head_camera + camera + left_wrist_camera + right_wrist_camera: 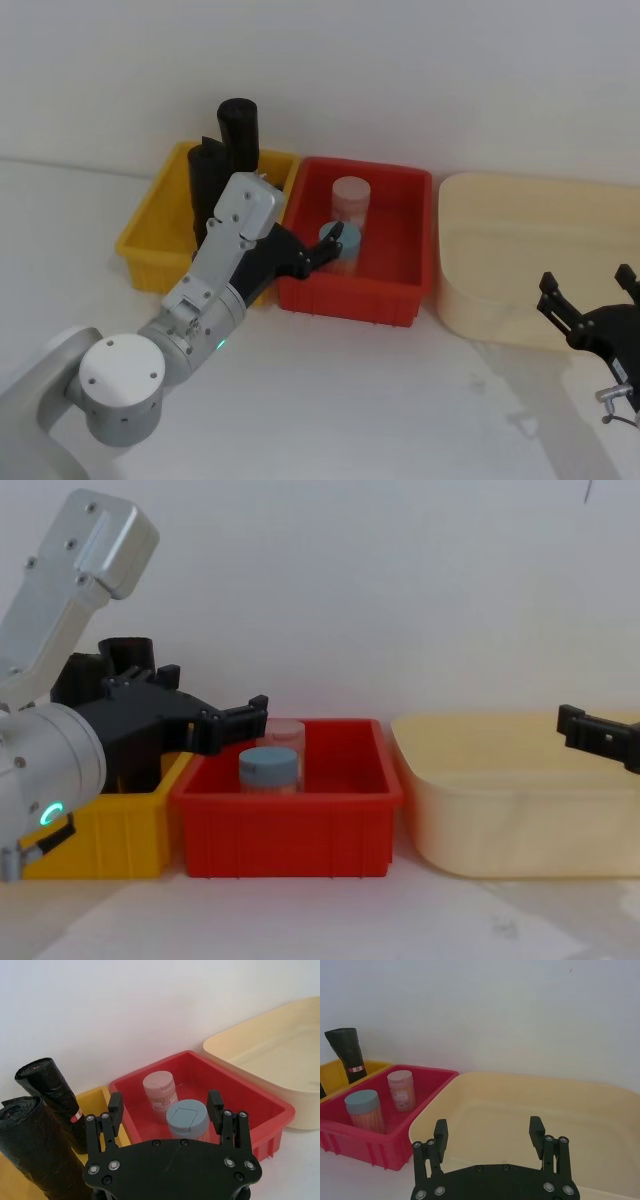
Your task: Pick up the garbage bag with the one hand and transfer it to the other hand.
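The silver-grey left arm, its green lamp lit, comes in from the lower left of the head view. It reaches forward and to the right across the front corner of a yellow bin (140, 245). Its left claw (330, 243) hangs over the near left part of a red bin (400, 290), fingers spread wide and holding nothing.

Two jars stand in the red bin. A blue-lidded jar (186, 1119) sits right in front of the claw, in line with the gap between its fingers. A pink-lidded jar (160, 1091) stands just behind it. A large beige tub (540, 200) sits on the white desk (400, 400) to the right of the red bin.

The garbage bag (207, 180), a plain black roll, stands on end in the yellow bin. It is to the left of the claw and apart from its fingers. In the head view the arm's wrist housing covers the roll's lower part. A taller black roll with a red-and-white label (52, 1095) stands just behind it.

The right claw (587, 280) hovers at the near edge of the beige tub, well away from the rolls. It is wide open and empty.
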Tool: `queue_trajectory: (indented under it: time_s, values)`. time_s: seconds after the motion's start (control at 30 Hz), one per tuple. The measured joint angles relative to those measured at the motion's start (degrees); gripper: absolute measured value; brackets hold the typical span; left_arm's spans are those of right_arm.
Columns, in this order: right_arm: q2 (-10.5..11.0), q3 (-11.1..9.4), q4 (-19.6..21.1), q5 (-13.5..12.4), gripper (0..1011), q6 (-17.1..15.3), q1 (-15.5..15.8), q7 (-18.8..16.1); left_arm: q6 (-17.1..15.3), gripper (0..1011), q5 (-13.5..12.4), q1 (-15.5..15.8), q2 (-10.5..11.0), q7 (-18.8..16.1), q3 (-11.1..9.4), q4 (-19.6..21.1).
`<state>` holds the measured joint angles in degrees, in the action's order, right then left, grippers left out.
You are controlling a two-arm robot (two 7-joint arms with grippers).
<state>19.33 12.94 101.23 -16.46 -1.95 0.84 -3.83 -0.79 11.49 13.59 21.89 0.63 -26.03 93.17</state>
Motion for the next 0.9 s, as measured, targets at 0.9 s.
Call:
queue_trajectory:
  time_s: [0.9]
  values:
    - [0.00,0.00,0.00,0.00,1002,0.00,0.00,0.00,0.00,1001,0.00,0.00,0.00,0.00,0.00,0.00]
